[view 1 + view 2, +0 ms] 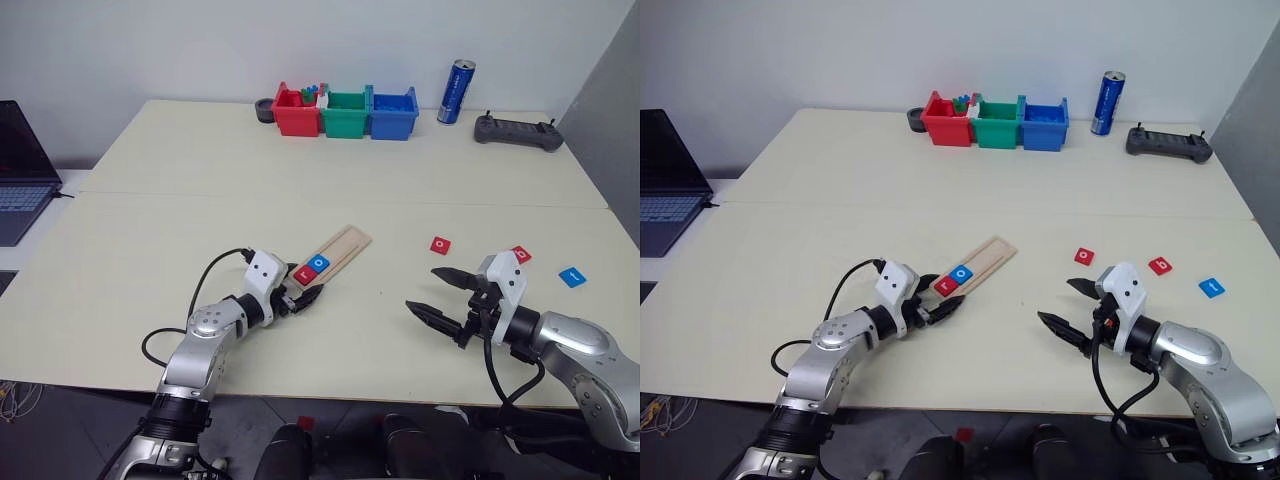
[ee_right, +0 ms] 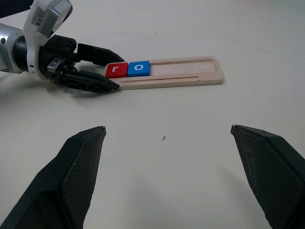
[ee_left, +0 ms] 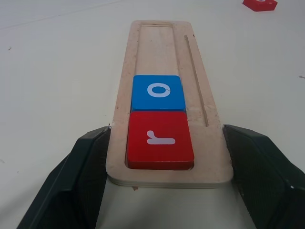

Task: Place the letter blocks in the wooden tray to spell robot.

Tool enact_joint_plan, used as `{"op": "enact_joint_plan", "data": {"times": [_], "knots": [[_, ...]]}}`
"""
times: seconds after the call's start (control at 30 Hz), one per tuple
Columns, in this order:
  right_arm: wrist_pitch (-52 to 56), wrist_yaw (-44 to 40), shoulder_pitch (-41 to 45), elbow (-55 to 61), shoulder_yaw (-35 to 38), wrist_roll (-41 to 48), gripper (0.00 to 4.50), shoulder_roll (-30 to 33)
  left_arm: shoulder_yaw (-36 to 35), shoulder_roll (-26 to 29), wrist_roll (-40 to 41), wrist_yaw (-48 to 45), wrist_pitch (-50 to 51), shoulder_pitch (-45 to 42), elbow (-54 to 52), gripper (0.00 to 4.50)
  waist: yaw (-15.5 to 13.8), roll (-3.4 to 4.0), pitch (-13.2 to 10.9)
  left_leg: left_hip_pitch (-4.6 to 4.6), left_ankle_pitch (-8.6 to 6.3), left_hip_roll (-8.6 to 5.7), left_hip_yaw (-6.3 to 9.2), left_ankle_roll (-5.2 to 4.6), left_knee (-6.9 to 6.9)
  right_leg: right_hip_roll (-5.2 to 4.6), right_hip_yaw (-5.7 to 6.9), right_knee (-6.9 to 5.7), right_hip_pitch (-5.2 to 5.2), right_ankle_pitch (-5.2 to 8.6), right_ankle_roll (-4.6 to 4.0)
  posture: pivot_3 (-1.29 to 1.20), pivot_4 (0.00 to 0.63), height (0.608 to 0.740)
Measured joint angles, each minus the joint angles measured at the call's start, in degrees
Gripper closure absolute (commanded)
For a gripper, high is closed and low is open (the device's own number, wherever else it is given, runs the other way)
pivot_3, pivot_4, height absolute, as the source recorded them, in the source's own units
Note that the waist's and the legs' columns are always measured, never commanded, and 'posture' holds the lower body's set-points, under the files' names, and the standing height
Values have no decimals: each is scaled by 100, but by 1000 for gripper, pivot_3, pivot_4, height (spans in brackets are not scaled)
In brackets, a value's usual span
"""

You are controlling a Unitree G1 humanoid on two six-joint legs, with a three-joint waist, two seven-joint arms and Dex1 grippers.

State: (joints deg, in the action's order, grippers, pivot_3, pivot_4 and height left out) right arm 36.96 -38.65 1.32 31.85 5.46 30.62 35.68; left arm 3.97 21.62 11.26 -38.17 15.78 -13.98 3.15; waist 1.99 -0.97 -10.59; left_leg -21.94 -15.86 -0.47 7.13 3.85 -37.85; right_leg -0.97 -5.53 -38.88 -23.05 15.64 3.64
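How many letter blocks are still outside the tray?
3: a red o block, a red block behind the right gripper, a blue block at far right.

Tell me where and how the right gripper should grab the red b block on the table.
Take the red b block across two opposite side edges, coming straight down from above. It lies flat on the table, so only its thin edges offer purchase. The open right gripper is nearest.

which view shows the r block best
The left wrist view: the red r block is large there, letter plain, seated at the tray's near end between the left gripper's fingers, which clamp the tray. The right wrist view shows it smaller but readable; the eye views show a tiny red square.
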Motion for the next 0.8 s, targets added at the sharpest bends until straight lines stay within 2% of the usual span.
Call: {"op": "enact_joint_plan", "data": {"times": [0.27, 0.53, 0.8], "knots": [[-31, -151, -1, 1, 0, -21, 0, 231, 185, 238, -215, -310, -530, -175, 277, 1115, -12, 0, 0, 2, 0, 0, -1, 0, 0, 0, 0, 1, 1, 0, 0, 0, 150, 740], [-497, -1298, 116, -225, 26, 9, 0, 1048, 559, 769, -77, -2289, -1348, -858, 1119, 1115, -12, -3, -2, -1, 0, -1, -3, 0, 0, 1, 4, 4, 1, 0, 0, 0, 150, 740], [-762, -1906, 507, -676, 120, 83, 0, 1272, 712, 602, 7, -3756, -2124, -1711, 2161, 1115, -11, -7, -4, -5, 0, 0, -1, -1, -1, 3, 5, 3, -1, 0, 0, 0, 150, 740]]}}
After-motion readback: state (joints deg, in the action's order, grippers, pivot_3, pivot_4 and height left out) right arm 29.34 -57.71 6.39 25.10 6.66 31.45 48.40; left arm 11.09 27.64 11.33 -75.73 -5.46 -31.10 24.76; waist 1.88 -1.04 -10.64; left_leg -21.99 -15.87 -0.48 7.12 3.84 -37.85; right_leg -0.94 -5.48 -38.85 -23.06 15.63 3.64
